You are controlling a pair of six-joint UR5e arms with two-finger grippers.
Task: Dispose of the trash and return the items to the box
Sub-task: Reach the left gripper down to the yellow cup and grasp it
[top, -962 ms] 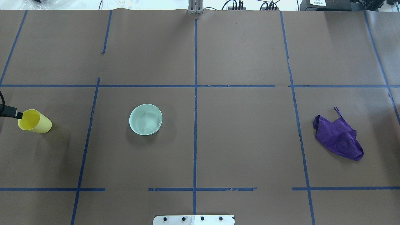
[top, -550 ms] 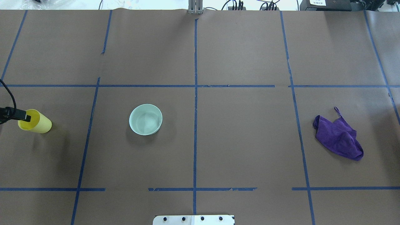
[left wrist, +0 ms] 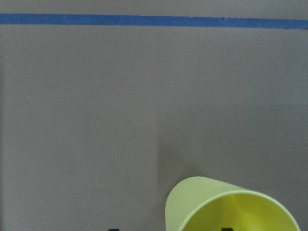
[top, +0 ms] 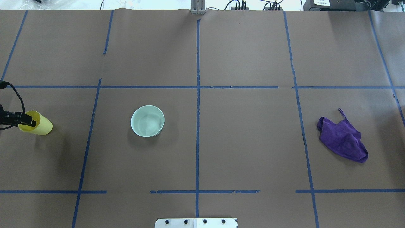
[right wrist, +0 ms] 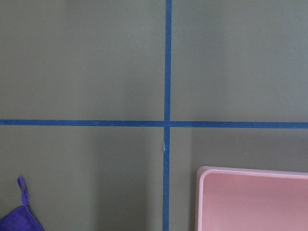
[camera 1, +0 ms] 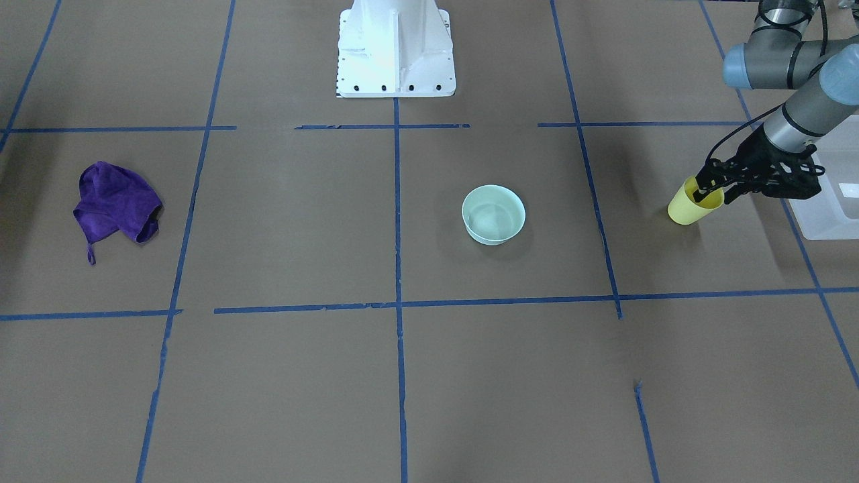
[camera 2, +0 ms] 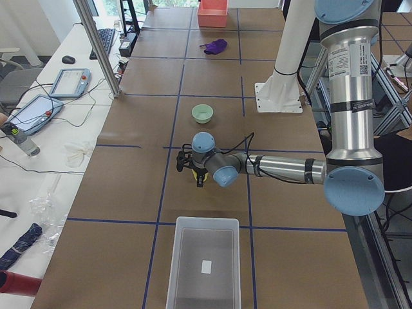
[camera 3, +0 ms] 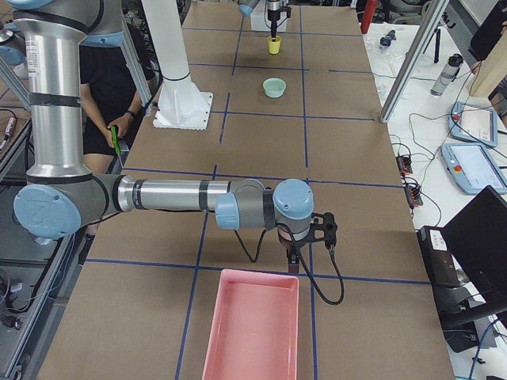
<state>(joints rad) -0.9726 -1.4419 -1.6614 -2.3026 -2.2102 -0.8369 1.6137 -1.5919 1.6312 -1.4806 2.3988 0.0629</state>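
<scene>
The yellow cup (camera 1: 690,209) stands upright, mouth up, at the table's left end, and also shows in the overhead view (top: 40,126) and the left wrist view (left wrist: 231,207). My left gripper (camera 1: 716,194) is open and straddles the cup's rim, with one finger inside the mouth and one outside. The translucent white box (camera 1: 832,201) stands just beyond the cup at the table's end, and the exterior left view (camera 2: 203,264) shows it empty. My right gripper (camera 3: 305,252) hovers near a pink tray (camera 3: 253,324); it is open.
A pale green bowl (top: 147,121) sits left of the table's centre. A crumpled purple cloth (top: 343,139) lies at the right, near the pink tray (right wrist: 255,199). Blue tape lines grid the brown table. The white robot base (camera 1: 394,47) stands at the near middle edge.
My left gripper has lowered over the cup, and one finger now reaches into its mouth. The cup, bowl and cloth have not moved.
</scene>
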